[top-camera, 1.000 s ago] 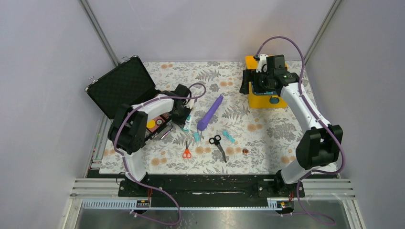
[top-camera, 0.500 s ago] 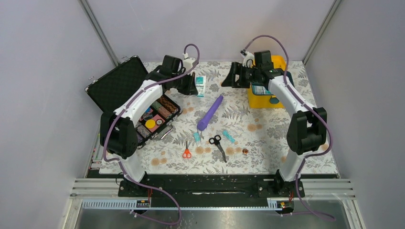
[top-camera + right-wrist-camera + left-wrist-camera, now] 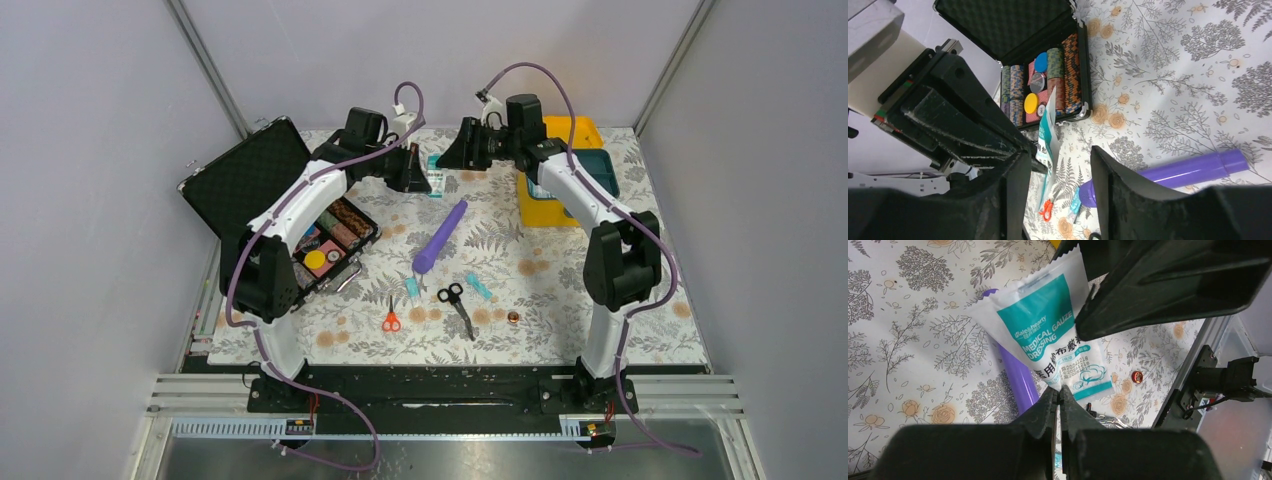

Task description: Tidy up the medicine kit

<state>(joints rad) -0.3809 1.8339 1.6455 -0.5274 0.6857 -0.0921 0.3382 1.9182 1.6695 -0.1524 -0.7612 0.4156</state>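
Observation:
The medicine kit [image 3: 550, 205], a yellow case with a teal inner tray, stands open at the back right. My left gripper [image 3: 420, 175] is shut on the bottom edge of a white and teal gauze dressing packet [image 3: 1048, 335], holding it in the air left of the kit. My right gripper [image 3: 1058, 185] reaches in from the right at the back middle [image 3: 462, 152]. Its jaws stand apart on either side of the packet [image 3: 1049, 132], seen edge-on, and a gap shows on both sides. One right finger [image 3: 1168, 285] crosses in front of the packet's upper corner.
A black hard case [image 3: 262, 180] with colourful rolls lies open at the left. On the floral cloth lie a purple tube [image 3: 440, 235], black scissors [image 3: 455, 300], orange scissors [image 3: 391, 320], two small teal packets [image 3: 478, 286] and a small red round thing [image 3: 513, 317].
My left arm carried the packet from beside the black case up to the back middle. My right gripper swung left from the kit to the packet, and its jaws have narrowed.

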